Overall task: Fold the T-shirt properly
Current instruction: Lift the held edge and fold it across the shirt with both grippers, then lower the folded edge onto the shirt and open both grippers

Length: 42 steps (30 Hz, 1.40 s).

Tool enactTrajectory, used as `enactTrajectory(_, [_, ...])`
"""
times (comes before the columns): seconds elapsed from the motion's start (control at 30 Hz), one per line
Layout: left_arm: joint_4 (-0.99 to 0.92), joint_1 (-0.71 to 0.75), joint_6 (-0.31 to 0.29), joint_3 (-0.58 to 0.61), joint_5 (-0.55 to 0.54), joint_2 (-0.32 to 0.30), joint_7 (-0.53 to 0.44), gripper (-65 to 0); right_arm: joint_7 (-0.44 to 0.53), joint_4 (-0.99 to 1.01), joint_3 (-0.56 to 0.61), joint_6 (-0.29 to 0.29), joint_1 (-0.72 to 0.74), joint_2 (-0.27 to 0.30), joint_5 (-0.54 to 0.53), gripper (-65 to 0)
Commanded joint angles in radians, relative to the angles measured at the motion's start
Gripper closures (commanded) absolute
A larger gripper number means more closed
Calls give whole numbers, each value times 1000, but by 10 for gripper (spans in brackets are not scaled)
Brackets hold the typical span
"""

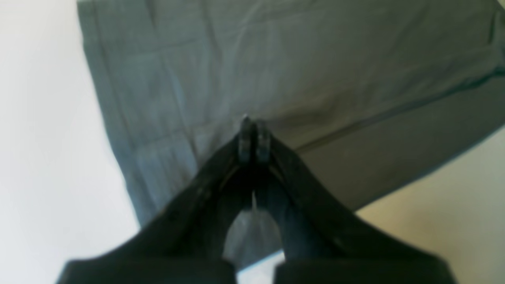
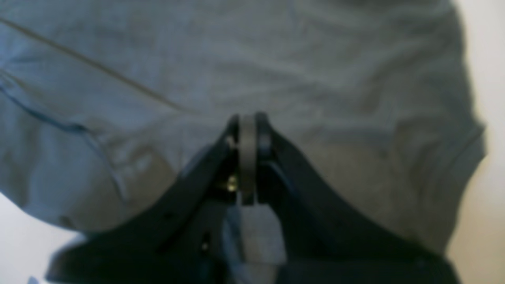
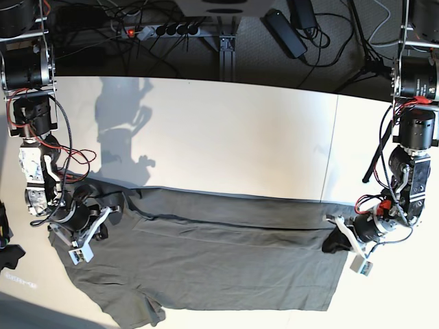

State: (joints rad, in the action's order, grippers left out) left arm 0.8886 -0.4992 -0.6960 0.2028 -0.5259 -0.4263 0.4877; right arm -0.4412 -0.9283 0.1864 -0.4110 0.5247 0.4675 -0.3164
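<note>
The dark olive-grey T-shirt (image 3: 219, 260) lies spread across the front half of the white table (image 3: 226, 130), with a long crease running along its upper part. My right gripper (image 3: 113, 211) is at the shirt's left end. In the right wrist view this gripper (image 2: 247, 126) is shut, with a grey strip of T-shirt (image 2: 335, 71) cloth between its fingers. My left gripper (image 3: 334, 241) is at the shirt's right end. In the left wrist view that gripper (image 1: 252, 132) is shut over the T-shirt (image 1: 315, 59), and it has T-shirt cloth pinched between its fingers.
A power strip (image 3: 161, 30) and cables lie on the floor behind the table. A seam (image 3: 330, 147) crosses the tabletop at the right. A dark object (image 3: 8, 255) sits at the left edge. Both arm columns stand at the table's sides.
</note>
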Motion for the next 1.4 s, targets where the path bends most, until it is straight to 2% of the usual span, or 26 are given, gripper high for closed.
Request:
enactTrajectory(0.0, [-14,-33,-2,-6,-1,-2,-19,0,28,9,-10,-37,32,14,-1,0])
enactTrajectory(0.23, [-163,-52,3,-6,114,61,-27,0,34,121,-12,-31,25,14,6,0])
enactTrajectory(0.33, [-170,-46,64,-6,199,69,-27,0,33,131,-12,-31,2,14,6,0])
enactTrajectory(0.37, [-170,-43,64,-6,215,68,-27,0,33,131,-12,-31,-8,14,6,0])
enactTrajectory(0.6, [-167,-32,63,-6,223,40,38,0,-34,113,-19,-31,-80,15,-6,0])
enactTrajectory(0.67, [-143,-2,21,-6,190,18,48,0,-48,79,-42,-31,-123,19,-10,0])
enactTrajectory(0.7, [-120,23,-2,-6,146,6,56,0,-58,57,-61,-31,-148,20,-18,0])
enactTrajectory(0.77, [-57,82,-2,-6,86,-17,63,0,-82,2,-111,-31,-204,20,-36,0])
enactTrajectory(0.97, [185,294,-2,-7,69,-58,63,0,-118,-203,-232,-34,-389,26,-69,0])
enactTrajectory(1.13, [374,488,-2,-61,70,-56,88,0,-137,-366,-237,-34,-546,74,-95,0])
enactTrajectory(1.37, [547,722,-2,-220,74,-56,85,0,-136,-483,-239,-33,-707,151,-95,0])
